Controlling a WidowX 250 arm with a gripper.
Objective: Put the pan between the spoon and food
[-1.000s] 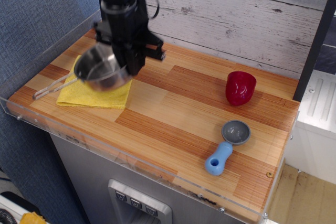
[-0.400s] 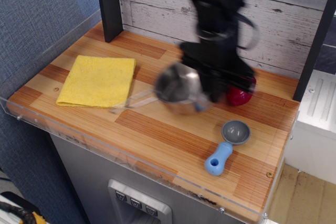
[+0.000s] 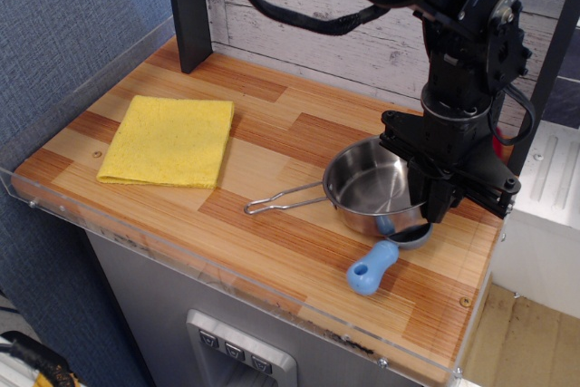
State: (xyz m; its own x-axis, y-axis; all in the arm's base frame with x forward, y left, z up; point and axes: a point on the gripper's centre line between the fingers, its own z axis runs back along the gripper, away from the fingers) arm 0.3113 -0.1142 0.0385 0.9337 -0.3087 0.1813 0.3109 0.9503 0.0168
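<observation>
We are finding no readable writing or labels anywhere. Pan (image 3: 367, 189) sitting right of frame centre on wooden counter (image 3: 272, 215), empty inside, wire handle pointing left. Its lower right edge overlapping grey bowl of spoon (image 3: 376, 265), blue handle angling toward lower left. We are seeing food (image 3: 497, 147) only as red sliver behind arm. Gripper (image 3: 426, 201) reaching down from upper right, fingers clamping pan's right rim. Yellow cloth (image 3: 168, 140) lying at left.
</observation>
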